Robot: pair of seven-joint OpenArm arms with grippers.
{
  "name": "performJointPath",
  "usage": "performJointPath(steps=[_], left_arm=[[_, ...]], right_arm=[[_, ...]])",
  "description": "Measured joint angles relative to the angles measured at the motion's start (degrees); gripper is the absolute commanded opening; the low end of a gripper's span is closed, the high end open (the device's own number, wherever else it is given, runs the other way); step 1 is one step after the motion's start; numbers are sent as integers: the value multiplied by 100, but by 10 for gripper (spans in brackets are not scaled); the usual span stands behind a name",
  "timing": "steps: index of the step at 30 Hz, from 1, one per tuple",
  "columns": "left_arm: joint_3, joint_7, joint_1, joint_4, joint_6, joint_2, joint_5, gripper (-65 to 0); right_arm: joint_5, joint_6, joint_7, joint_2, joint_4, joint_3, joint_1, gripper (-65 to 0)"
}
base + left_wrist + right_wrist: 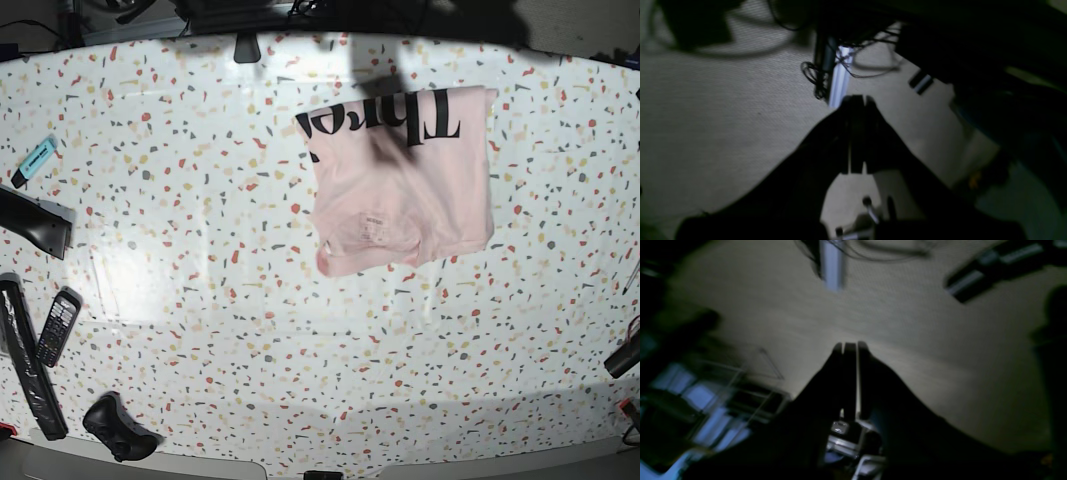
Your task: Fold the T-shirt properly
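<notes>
a: both arms are off the bench. the left tool [857,100] has its jaws pressed together with nothing between them, pointing at grey carpet [723,116] and loose cables [846,66].
b: same for the right tool [850,346], clamped tight on nothing, carpet under it, the view blurred.
a: the bench [250,300] is white speckled terrazzo. a remote [58,326] and dark bits lie at its left edge, a blue marker [34,161] higher up.
b: the t-shirt [405,180] lies partly folded near the far edge, right of centre, pale pink, black lettering along its far side, a small white label [375,224] showing.
</notes>
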Motion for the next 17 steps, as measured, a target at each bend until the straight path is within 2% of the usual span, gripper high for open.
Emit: performJointPath(steps=[2, 3, 4, 10, 14, 15, 17], left_arm=[[-4, -232, -98, -162, 446, 7, 90, -649], [-4, -232, -166, -232, 566, -2, 107, -648], [-4, -236, -234, -297, 634, -7, 96, -642], [-4, -343, -640, -680, 605, 103, 83, -619], [-4, -476, -647, -745, 726, 306, 116, -619], [-4, -492, -660, -748, 844, 356, 225, -619], [-4, -490, -695, -748, 850, 431, 365, -619]], right_arm=[[20, -372, 341, -11, -269, -348, 184, -650], [42, -518, 413, -22, -376, -490, 289, -650], [44, -529, 400, -28, -463, -619, 400, -650], [643, -826, 400, -85, -787, -778, 841, -650], [645, -826, 498, -144, -787, -778, 868, -650], [645, -826, 481, -149, -787, -778, 868, -650], [645, -826, 481, -146, -789, -778, 866, -650]])
